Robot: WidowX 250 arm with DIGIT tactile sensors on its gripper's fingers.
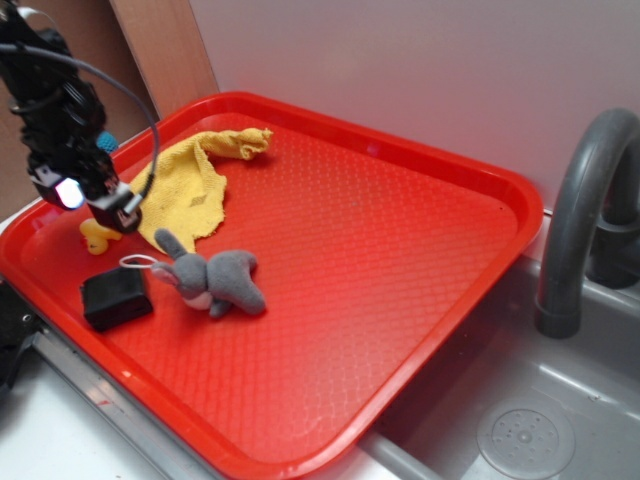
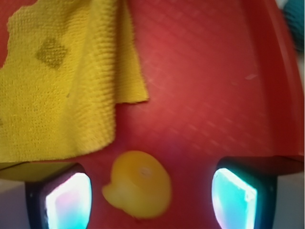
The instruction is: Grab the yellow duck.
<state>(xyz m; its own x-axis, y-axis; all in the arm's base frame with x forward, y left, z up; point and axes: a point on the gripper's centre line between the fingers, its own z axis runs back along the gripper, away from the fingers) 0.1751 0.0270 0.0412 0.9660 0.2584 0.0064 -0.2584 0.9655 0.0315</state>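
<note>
While the end effector (image 2: 150, 193) stands open, the duck (image 2: 138, 182) lies between its fingers, left of centre; the cloth (image 2: 62, 81) just beyond could catch on one finger.

Glossy duck (image 2: 138, 187), rough terry cloth (image 2: 62, 90), textured plastic tray (image 1: 400, 260).

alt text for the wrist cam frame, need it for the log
Close-up from the wrist: a small yellow duck sits on the red tray between the open gripper's two glowing fingertips, not yet touched. A yellow terry cloth fills the upper left, beside the duck and apart from it.
</note>
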